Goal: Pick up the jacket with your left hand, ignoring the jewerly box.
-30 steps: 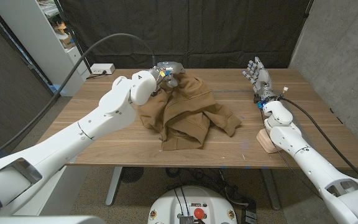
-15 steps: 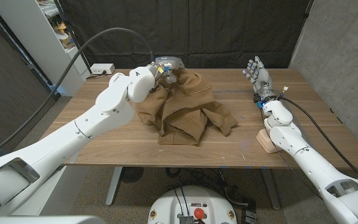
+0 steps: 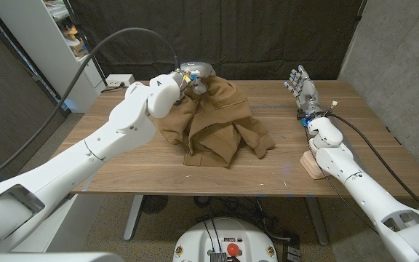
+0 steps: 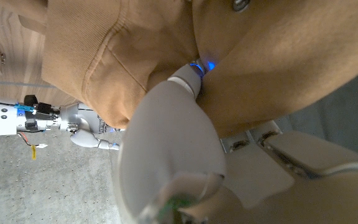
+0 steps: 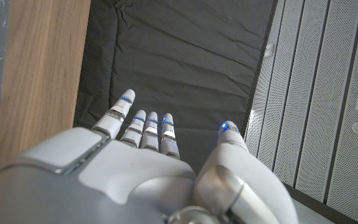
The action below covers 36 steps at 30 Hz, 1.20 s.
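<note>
A brown jacket [image 3: 220,124] hangs bunched from its far end, its lower folds still on the wooden table [image 3: 282,171]. My left hand [image 3: 195,78] grips the jacket's upper edge and holds it raised. Up close, the left wrist view has the brown jacket [image 4: 278,68] wrapped around my left hand [image 4: 179,130], the fingers buried in the cloth. My right hand [image 3: 302,91] stands upright near the table's far right, fingers apart and holding nothing; it appears again as the right hand [image 5: 148,155] before a dark curtain. A light wooden jewelry box [image 3: 312,164] sits by my right forearm.
A white power strip [image 3: 118,81] lies at the table's far left corner. A white shelf unit [image 3: 42,40] stands left of the table, and a black curtain [image 3: 253,33] hangs behind it. Bare wood lies between the jacket and my right arm.
My left hand has risen slightly with the jacket, pulling the cloth taller and narrower; its sleeve end has slid leftward on the table. The right hand has not moved.
</note>
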Motion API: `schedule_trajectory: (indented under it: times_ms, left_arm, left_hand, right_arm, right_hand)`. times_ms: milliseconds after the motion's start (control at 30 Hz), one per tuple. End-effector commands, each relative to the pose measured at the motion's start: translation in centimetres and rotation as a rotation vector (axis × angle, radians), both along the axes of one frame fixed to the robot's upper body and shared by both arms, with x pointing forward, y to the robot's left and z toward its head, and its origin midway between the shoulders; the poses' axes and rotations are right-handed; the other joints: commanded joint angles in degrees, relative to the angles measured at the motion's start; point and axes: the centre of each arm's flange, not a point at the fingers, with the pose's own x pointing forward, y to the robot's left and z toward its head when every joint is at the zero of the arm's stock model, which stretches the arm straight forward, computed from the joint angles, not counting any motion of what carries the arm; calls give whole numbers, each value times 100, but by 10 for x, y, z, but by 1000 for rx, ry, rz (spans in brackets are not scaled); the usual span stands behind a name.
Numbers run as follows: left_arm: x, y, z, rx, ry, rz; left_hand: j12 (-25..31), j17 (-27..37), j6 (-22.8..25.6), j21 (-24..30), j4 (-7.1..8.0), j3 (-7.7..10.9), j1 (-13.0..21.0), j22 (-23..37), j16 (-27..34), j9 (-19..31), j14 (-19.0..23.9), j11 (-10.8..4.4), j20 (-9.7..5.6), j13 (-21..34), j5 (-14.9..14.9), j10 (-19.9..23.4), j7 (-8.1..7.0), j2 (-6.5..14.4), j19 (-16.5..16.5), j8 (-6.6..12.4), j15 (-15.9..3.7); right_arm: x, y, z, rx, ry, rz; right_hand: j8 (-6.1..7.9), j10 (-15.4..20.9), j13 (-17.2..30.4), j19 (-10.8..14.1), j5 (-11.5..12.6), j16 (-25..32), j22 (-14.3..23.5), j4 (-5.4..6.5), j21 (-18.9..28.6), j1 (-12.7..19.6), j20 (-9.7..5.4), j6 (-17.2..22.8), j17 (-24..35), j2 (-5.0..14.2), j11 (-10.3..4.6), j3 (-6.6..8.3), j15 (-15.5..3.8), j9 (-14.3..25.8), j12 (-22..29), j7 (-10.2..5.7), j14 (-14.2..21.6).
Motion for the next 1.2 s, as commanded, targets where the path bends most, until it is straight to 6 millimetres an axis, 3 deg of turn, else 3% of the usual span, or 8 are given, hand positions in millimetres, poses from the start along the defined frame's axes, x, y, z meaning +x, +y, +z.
schedule_trajectory:
  times_ms: [33, 1200]
  left_arm:
    - [-6, 3, 11, -4, -21, 3]
    - [-33, 7, 37, -26, -92, -11]
  left_hand:
    - [-1, 1125, 57, 70, 44, 205, 2, 4, -20, 7, 678, -21, 15, 507, 49, 86, -16, 48, -21, 23, -934]
    - [-62, 1216, 157, 300, 28, 356, -53, -56, -67, 65, 749, -35, -22, 777, 86, 220, -25, 7, -117, 31, -932]
  right_arm:
    - [1, 3, 0, 4, 2, -1]
    - [-1, 6, -2, 1, 0, 0]
  right_hand:
    - [25, 25, 31, 34, 7, 27, 28, -30, 50, -1, 24, 22, 11, 70, -7, 16, -15, 28, 25, -11, 30]
    - [27, 32, 31, 35, 3, 29, 28, -34, 50, -6, 23, 28, 12, 75, -12, 13, -10, 28, 28, -6, 34]
